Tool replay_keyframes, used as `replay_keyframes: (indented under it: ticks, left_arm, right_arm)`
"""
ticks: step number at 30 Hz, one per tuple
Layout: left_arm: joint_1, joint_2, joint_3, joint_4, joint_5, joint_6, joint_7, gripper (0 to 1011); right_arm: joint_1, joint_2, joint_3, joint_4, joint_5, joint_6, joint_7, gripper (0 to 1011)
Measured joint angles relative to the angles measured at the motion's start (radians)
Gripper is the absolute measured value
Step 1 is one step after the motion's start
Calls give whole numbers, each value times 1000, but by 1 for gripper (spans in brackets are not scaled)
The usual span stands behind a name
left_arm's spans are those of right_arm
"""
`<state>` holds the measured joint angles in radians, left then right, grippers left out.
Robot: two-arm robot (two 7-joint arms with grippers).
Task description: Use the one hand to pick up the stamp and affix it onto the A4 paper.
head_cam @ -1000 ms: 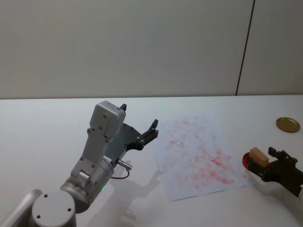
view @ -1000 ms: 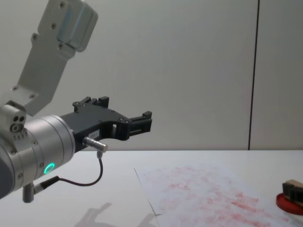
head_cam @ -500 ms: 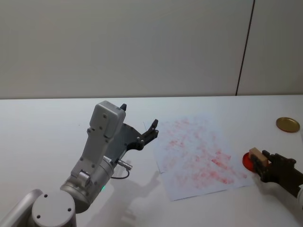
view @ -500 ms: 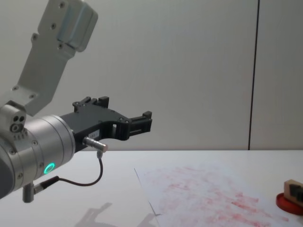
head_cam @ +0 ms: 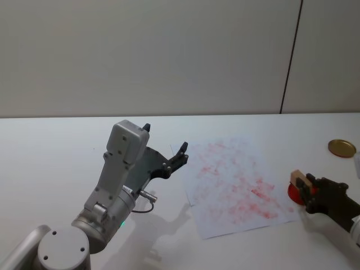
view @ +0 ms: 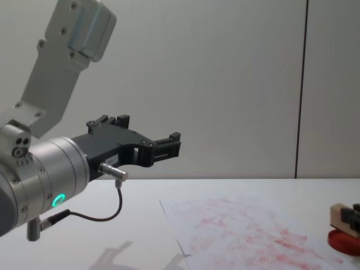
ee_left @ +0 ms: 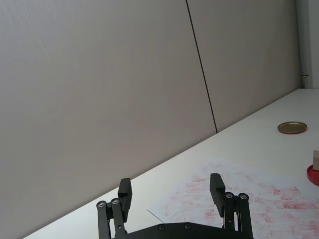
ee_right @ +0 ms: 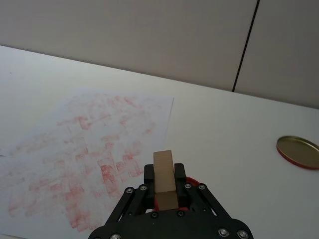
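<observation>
Head view: right gripper (head_cam: 315,194) low at the right side of the white table (head_cam: 56,146), jaws clamped on the stamp (head_cam: 302,181). Wooden block sits over the red ink pad (head_cam: 292,193), just beside the right edge of the A4 paper (head_cam: 233,185). Contact between stamp and pad cannot be told. Gold lid (head_cam: 342,148) lies farther back, well apart. Left gripper (head_cam: 166,138) is raised left of the sheet, fingers spread, nothing in them.

Left wrist view: left gripper (ee_left: 170,185) jaws wide apart and empty, facing the smudged A4 paper (ee_left: 249,199); stamp (ee_left: 316,159) and ink pad (ee_left: 314,174) at the far edge, lid (ee_left: 292,127) behind.

Right wrist view: stamp (ee_right: 163,164) pinched between both fingers of the right gripper (ee_right: 165,179), grip looks centred. A sliver of ink pad (ee_right: 192,181) shows beside it. A4 paper (ee_right: 89,144) spreads ahead, lid (ee_right: 298,152) off to one side.

Chest view: stamp (view: 338,214) appears slightly tilted above the ink pad (view: 343,241), right gripper (view: 355,216) at the frame edge. A4 paper (view: 242,230) flat on the table, left gripper (view: 149,132) high and idle.

Judgement: step in hand is carrying the inked stamp to the sheet. Best done by lifting clear of the pad first, levelling the face, crossing over the paper edge, then lowering straight down and pressing evenly without sliding, since the loose sheet could shift or lift with the stamp
</observation>
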<state>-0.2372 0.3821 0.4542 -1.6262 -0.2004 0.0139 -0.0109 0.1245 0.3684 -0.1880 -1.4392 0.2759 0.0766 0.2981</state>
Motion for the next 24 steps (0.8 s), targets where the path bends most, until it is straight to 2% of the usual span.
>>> replay_keyframes:
  ticks: [12,24]
  left_arm:
    - [0,0,0,0,0,0,0,993]
    - [0,0,0,0,0,0,0,993]
  right_arm:
    - [-1,-23,-29,-65,-3,-13,59,224]
    - [-2,-59,-72,-102,6,21,110,224]
